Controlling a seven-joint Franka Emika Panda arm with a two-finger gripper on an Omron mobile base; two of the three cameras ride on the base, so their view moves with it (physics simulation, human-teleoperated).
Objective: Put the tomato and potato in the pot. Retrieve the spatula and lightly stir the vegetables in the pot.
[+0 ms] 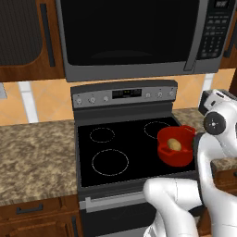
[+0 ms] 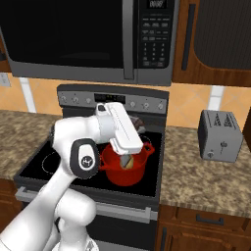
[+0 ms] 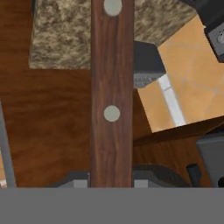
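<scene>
Stirring step I'd say — keep the spatula upright and sweep small, slow circles so the potato stays inside the pot on the stove's front right burner — the jaws are clenched on the brown handle, which runs straight up between them.

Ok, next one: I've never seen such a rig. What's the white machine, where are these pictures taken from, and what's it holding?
The white machine is a robot arm on a driving base, in a rendered kitchen. Two pictures come from cameras on the base, behind the arm's left and right, facing the stove. On its right side stands the red pot with the potato inside. The third comes from a camera on the hand: the gripper is shut on the spatula, its brown wooden handle running up the picture. A toaster sits on the counter.
</scene>
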